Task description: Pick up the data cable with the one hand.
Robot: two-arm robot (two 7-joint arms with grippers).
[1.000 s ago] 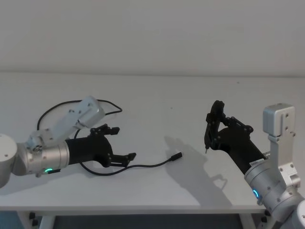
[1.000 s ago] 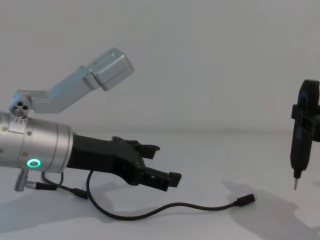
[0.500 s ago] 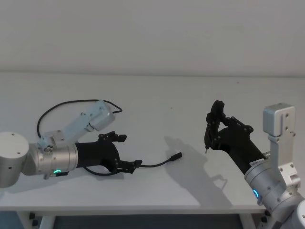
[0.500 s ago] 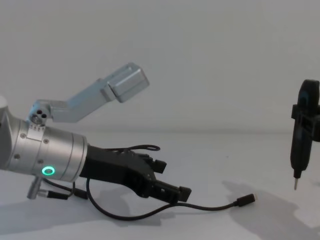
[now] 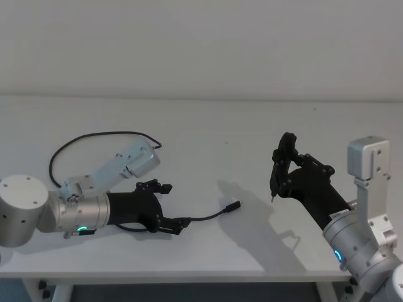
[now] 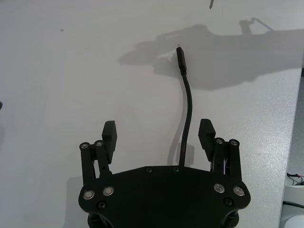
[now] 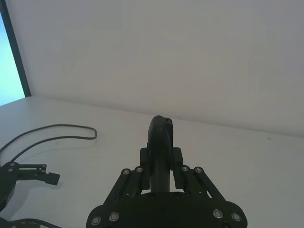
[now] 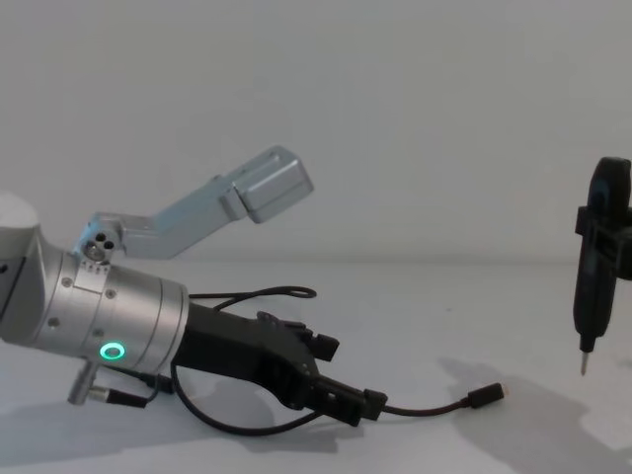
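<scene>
The data cable (image 5: pixel 208 216) is a thin black cord lying on the white table (image 5: pixel 227 126). Its far part loops behind my left arm, and its near end carries a small plug (image 5: pixel 234 206). My left gripper (image 5: pixel 171 206), on the silver wrist with the green ring, stands open low over the table. In the left wrist view the cable (image 6: pixel 188 104) runs between the fingers (image 6: pixel 206 135), nearer one of them, untouched. The chest view shows the left gripper (image 8: pixel 346 380) just above the cable (image 8: pixel 434 407). My right gripper (image 5: pixel 296 173) hangs at the right, shut on a slim black pin-tipped tool (image 5: pixel 280 167).
The pin-tipped tool (image 8: pixel 597 267) hovers above the table to the right of the cable's plug (image 8: pixel 489 396). In the right wrist view the tool (image 7: pixel 160 142) stands upright between that gripper's fingers. The table's front edge (image 5: pixel 189 274) lies close to the left arm.
My left gripper has dropped toward the table and slid forward and right along the cable, staying open. The right arm and the cable's plug have not moved.
</scene>
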